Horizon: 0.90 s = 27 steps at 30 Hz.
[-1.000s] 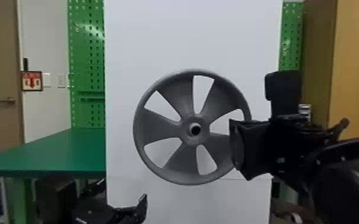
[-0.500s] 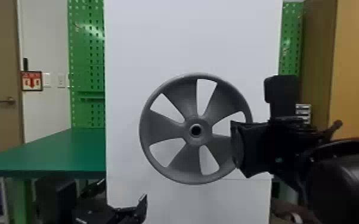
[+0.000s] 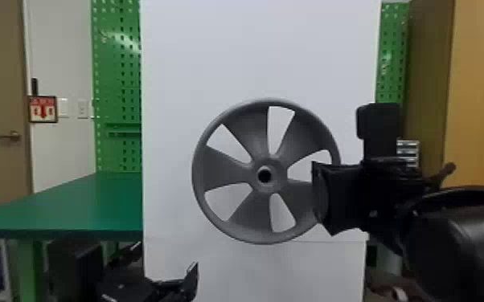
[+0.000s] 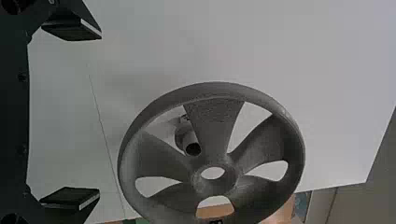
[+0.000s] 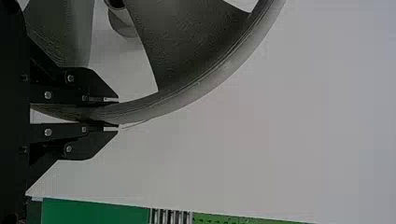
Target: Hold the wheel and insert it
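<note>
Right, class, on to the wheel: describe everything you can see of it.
The wheel is matte grey, plastic or painted metal by its look, with a round rim, five broad spokes with gaps between them, and a hub with an open round hole. It is upright in front of the white board, its face towards the head camera. The right hand grips its rim at one side. A peg shows through a gap, not in the hub's hole.

Head view looks forward at the wheel (image 3: 278, 176) both wrist views (right closest) share
</note>
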Motion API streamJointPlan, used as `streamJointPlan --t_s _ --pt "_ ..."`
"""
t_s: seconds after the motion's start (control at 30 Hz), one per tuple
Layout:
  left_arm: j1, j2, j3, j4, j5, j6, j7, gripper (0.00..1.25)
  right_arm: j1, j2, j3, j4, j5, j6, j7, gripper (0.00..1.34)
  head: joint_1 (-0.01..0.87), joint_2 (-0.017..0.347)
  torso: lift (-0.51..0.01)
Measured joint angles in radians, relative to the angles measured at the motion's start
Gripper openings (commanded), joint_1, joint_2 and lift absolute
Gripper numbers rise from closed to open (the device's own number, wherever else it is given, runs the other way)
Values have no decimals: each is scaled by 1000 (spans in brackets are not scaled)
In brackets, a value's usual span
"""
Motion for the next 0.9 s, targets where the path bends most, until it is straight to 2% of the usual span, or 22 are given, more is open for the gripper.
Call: streamJointPlan --t_s 0.9 --pt "-2 0 -2 0 0 0 0 1147 -53 0 -15 132 8 -61 0 157 97 15 -442"
